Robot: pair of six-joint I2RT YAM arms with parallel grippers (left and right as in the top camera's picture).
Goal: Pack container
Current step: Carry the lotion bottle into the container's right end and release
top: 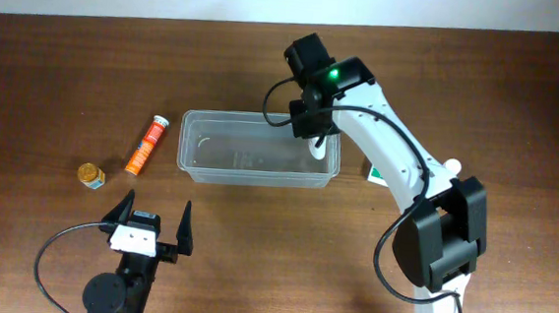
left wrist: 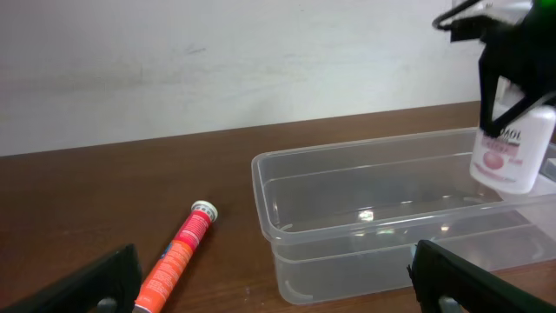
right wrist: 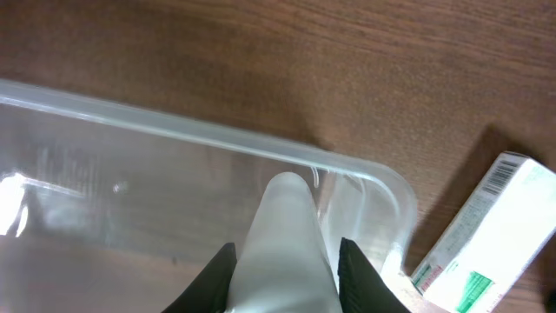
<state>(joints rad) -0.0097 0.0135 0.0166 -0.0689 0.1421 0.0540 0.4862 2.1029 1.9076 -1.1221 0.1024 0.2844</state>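
Container (top: 245, 156) lies mid-surface (top: 48, 81), long side parallel to the far edge. Right gripper (top: 318, 141) is over its right end, jaws closed on a white bottle (left wrist: 512, 143). Only the left wrist view shows the bottle's pink label and upright hang; contact with the tub floor cannot be told. The right wrist view puts the bottle inside the rim corner, with a white-and-green carton (right wrist: 486, 235) just outside. Left gripper (top: 149, 224) is near the near edge, jaws wide open, empty. The overhead shows an orange tube (top: 146, 145) and a small jar (top: 91, 175) left of the container.
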